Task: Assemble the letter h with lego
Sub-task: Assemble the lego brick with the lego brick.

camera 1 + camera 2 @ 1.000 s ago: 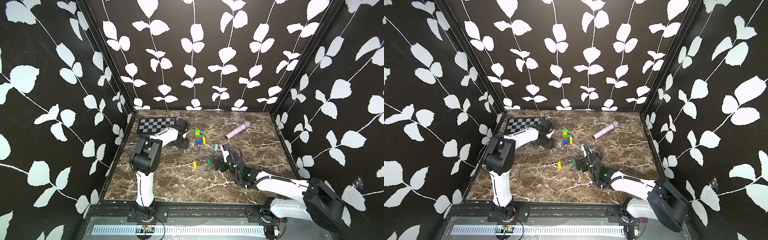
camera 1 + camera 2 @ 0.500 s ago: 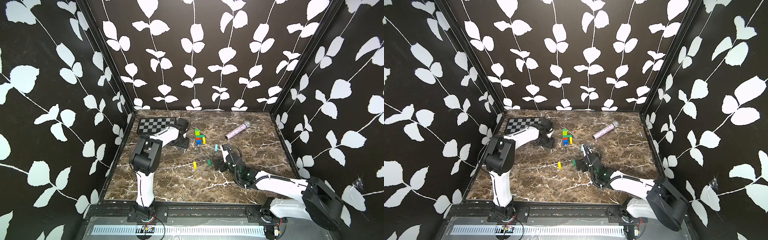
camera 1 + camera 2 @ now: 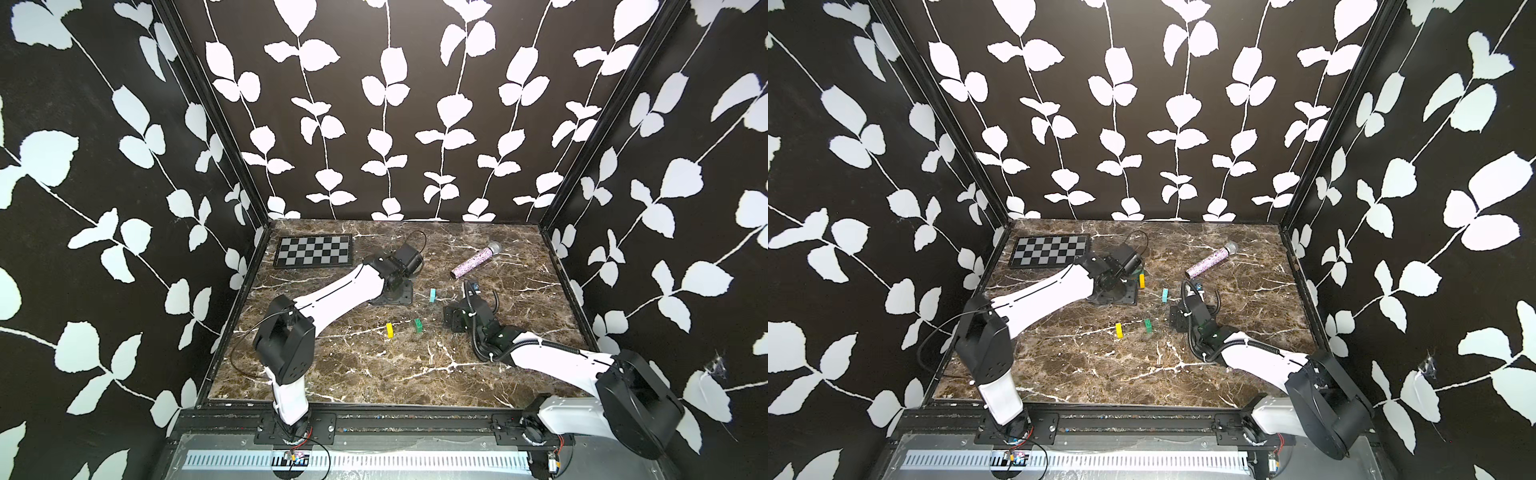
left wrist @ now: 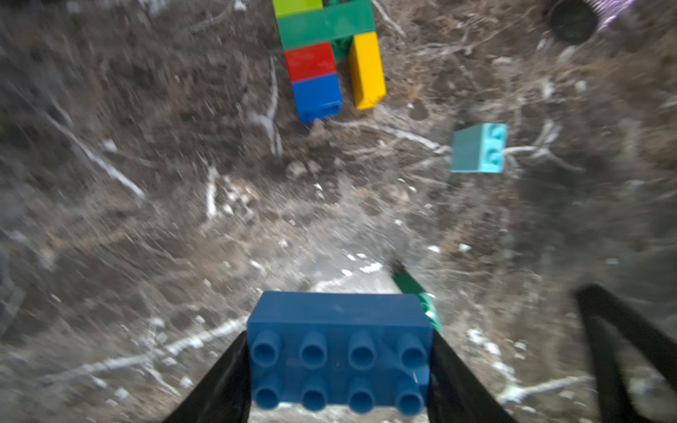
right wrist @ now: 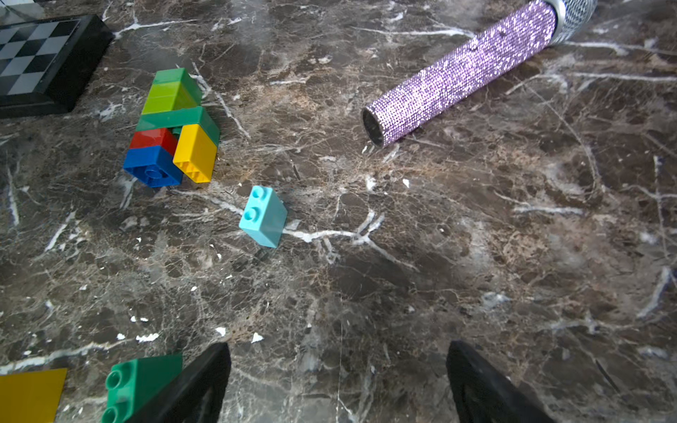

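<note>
Lego cluster [image 5: 172,128], three loose bricks [image 5: 263,216], one gripped blue brick [image 4: 339,348]

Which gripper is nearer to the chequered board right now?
Left. The left gripper hangs just past the end of the chequered board; the right gripper sits farther off, beyond the light blue brick.
</note>
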Robot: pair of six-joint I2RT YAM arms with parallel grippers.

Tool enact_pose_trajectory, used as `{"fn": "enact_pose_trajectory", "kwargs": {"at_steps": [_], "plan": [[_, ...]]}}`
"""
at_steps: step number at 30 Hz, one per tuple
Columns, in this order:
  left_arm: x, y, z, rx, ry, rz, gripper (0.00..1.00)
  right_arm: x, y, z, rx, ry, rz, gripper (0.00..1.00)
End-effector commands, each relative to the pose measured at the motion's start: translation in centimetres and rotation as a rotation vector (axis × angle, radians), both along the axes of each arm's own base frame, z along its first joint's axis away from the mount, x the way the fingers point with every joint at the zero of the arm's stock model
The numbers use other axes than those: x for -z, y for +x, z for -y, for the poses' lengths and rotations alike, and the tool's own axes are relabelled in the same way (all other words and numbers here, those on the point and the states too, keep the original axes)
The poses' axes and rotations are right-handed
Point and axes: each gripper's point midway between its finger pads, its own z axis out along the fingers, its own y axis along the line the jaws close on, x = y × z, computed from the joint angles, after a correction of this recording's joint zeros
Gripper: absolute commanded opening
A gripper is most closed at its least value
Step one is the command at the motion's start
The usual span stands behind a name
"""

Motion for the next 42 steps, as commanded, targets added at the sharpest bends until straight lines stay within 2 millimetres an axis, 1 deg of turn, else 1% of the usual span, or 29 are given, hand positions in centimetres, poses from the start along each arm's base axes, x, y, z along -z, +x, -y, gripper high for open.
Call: {"fn": "enact_pose_trajectory", "kwargs": {"at_steps": [1,3,6,9,12,16,24,30,42], "plan": [[0.3,-2.4,-0.8,-0.169,-0.040,-0.057,0.22,-0.1,0.1,0.0,0.018,0.045,-0.015,0.91],[0.7,-3.2,-1.2,-0.181,0.010,-0.080,0.22,-0.2,0.1,-0.1,0.010,0.055,-0.011,0.91],[1.4,-4.0,-1.6,-0.198,0.063,-0.116,0.20,-0.6,0.1,-0.1,-0.001,0.060,-0.003,0.91],[2.2,-4.6,-0.8,-0.205,0.042,-0.141,0.20,-0.9,0.1,-0.3,-0.013,0.068,0.004,0.91],[2.9,-5.1,-1.0,-0.220,0.069,-0.158,0.20,-1.0,0.0,-0.5,-0.020,0.077,0.004,0.91],[3.5,-5.1,-1.3,-0.241,0.077,-0.157,0.19,-1.2,0.0,-0.8,-0.031,0.092,0.007,0.92],[5.3,-5.6,-0.6,-0.227,0.084,-0.202,0.18,-1.2,-0.1,-1.0,-0.043,0.105,0.000,0.92],[6.3,-5.6,-0.5,-0.238,0.088,-0.212,0.18,-1.1,-0.1,-1.2,-0.049,0.110,-0.006,0.92],[7.4,-5.5,-0.1,-0.216,0.080,-0.222,0.17,-1.1,-0.2,-1.3,-0.056,0.112,-0.009,0.92]]}}
